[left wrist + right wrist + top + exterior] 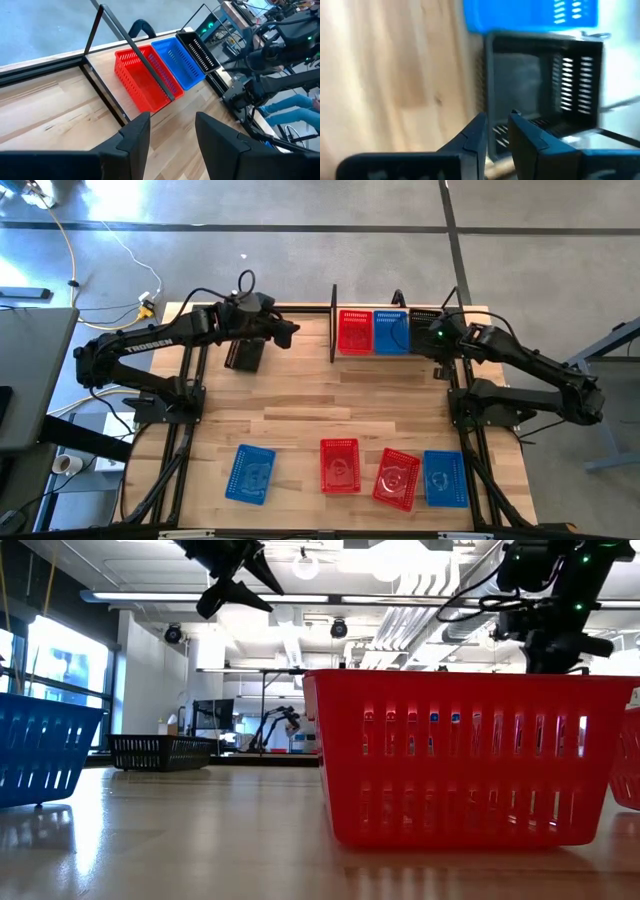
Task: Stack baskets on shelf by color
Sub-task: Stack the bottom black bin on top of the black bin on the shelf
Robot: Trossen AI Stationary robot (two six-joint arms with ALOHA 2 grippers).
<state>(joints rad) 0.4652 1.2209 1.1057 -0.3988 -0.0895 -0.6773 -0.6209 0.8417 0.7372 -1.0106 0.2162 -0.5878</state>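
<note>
Black basket point(540, 90) on the shelf point(334, 323) under parted right gripper point(497, 130) (second black basket point(160, 752) in high and low views).

i see three baskets point(389, 332) side by side in the shelf point(334, 323) at the surface's point(300, 405) far edge, one more basket point(243, 352) toward its far left corner, four others point(340, 465) along its near edge.

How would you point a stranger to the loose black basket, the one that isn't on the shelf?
Start at the shelf on the table's far edge. Left of its end upright, under the left gripper, the loose black basket sits on bare wood. It is the only black one outside the shelf; other loose baskets are red or blue, along the near edge.
</note>
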